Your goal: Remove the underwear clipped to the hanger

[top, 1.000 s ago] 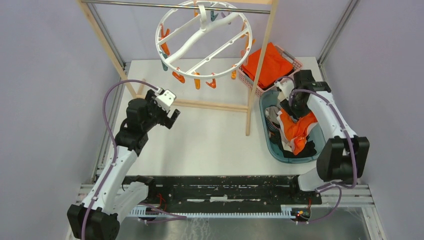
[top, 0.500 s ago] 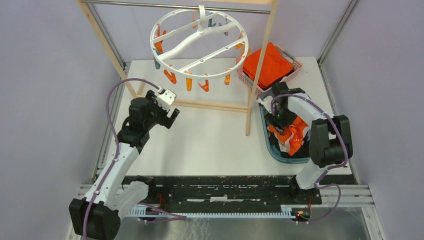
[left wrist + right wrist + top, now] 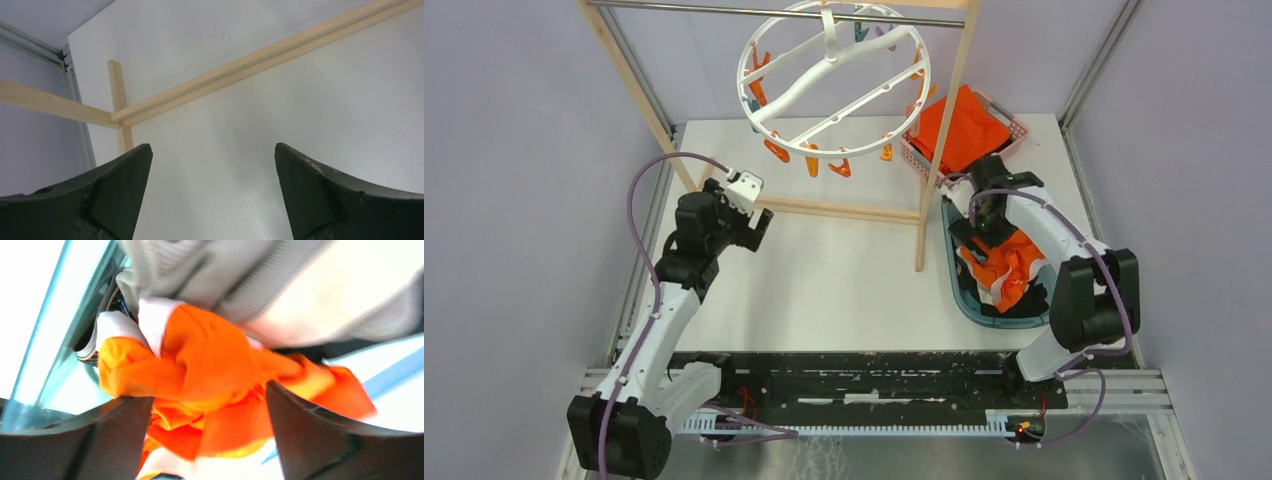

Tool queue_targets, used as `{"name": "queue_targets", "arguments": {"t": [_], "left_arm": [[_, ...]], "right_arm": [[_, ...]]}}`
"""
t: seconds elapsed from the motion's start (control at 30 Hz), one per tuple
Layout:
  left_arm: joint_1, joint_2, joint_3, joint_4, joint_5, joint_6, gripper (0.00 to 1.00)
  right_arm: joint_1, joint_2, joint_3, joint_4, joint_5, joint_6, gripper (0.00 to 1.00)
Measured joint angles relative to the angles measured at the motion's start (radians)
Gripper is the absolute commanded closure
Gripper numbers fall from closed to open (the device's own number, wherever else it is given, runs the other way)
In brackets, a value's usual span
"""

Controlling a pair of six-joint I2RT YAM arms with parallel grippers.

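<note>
The white ring hanger [image 3: 796, 88] hangs from the metal bar with its orange pegs [image 3: 811, 160] dangling; no garment is clipped to it. The orange underwear [image 3: 1009, 265] with white trim lies in the teal basin [image 3: 964, 300], with the black one [image 3: 1036, 298] beside it. My right gripper [image 3: 980, 222] is low over the basin's far end, open, with the orange underwear [image 3: 200, 355] bunched between its fingers and the beige-grey one [image 3: 280, 285] beyond. My left gripper [image 3: 759, 228] is open and empty above the table [image 3: 212, 150].
The wooden-post frame [image 3: 934, 180] stands across the table's far half; its base rail [image 3: 260, 55] lies just ahead of my left gripper. A pink basket [image 3: 1016, 128] with a folded orange cloth [image 3: 964, 125] stands behind the basin.
The right gripper has come down to the basin's far end and the orange underwear has settled lower in the basin. The hanger is swinging. The left gripper shifted slightly left.
</note>
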Motion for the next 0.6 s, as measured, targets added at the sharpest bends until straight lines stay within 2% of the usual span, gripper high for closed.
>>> {"name": "queue_targets", "arguments": {"t": [0.27, 0.5, 0.6], "left_arm": [[0.096, 0.026, 0.011, 0.045, -0.001, -0.117, 0.00], [0.158, 0.041, 0.016, 0.119, -0.012, -0.224, 0.00], [0.164, 0.042, 0.015, 0.168, -0.031, -0.255, 0.00]], "right_arm": [[-0.069, -0.135, 0.223, -0.051, -0.029, 0.028, 0.00], [-0.102, -0.084, 0.413, -0.048, -0.030, 0.110, 0.00], [-0.104, -0.065, 0.439, -0.012, -0.031, 0.162, 0.00]]}}
